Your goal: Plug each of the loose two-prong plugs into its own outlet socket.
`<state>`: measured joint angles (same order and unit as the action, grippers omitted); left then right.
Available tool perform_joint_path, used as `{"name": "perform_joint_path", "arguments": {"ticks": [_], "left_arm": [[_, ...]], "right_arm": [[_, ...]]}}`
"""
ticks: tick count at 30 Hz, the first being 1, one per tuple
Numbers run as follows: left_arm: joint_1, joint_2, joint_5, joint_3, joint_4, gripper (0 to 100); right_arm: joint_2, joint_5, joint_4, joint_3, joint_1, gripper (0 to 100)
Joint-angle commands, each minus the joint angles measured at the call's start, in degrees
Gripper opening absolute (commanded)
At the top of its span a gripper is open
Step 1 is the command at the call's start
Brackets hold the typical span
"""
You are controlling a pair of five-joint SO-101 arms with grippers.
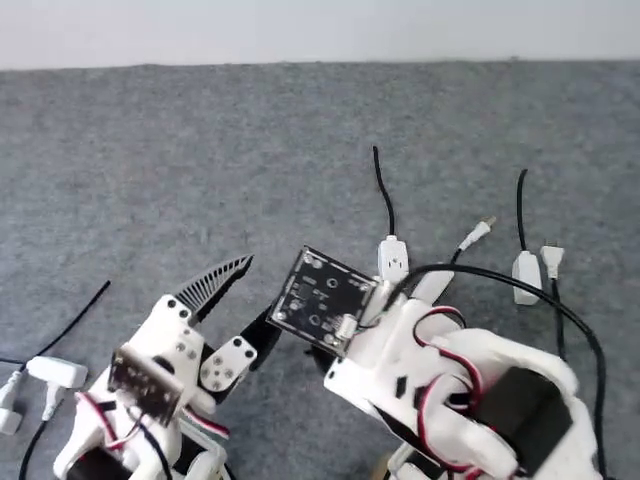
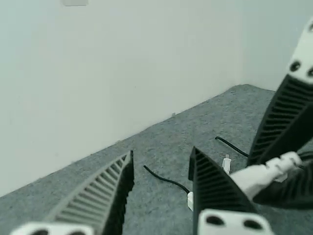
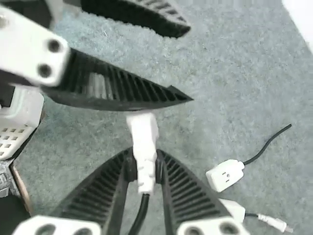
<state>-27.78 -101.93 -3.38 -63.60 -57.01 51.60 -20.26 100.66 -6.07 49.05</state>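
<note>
right hand [image 3: 145,155] is clenched on the white connector [image 3: 143,134] over the table [image 3: 234,88], just beside the released left hand [image 2: 161,154]; judged light, rigid and smooth-sided, its black cord [image 3: 139,218] springy, best gripped across the flat body.

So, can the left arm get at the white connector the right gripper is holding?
Probably yes. The left gripper is open and sits right beside the white connector, whose tip sticks out past the right gripper holding it; nothing lies between them.
</note>
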Motion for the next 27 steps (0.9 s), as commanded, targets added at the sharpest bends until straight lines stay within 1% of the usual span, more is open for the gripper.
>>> {"name": "perform_joint_path", "arguments": {"ticks": [1, 7, 11, 15, 18, 27], "left_arm": [[-0.62, 1.32, -0.79, -2.51, 3.52, 19], [-0.62, 1.32, -0.62, -2.86, 3.52, 19], [-0.7, 1.32, 1.32, -4.09, 3.78, 19], [-4.04, 1.23, 1.32, -5.23, 3.69, 19], [-5.27, 1.23, 1.32, -6.37, 4.57, 19], [-4.92, 1.32, 1.32, -6.55, 4.75, 19]], "right_arm": [[1.45, -0.79, 2.15, 0.44, 0.48, 0.8], [1.54, -0.7, 2.15, 0.44, 0.48, 0.8], [1.45, -0.53, 2.15, 0.44, 0.48, 0.8], [1.54, -0.44, 2.24, 0.44, 0.57, 0.8], [1.54, -0.44, 2.24, 0.44, 0.57, 0.8], [1.54, -0.44, 2.15, -1.85, 0.57, 0.8]]}}
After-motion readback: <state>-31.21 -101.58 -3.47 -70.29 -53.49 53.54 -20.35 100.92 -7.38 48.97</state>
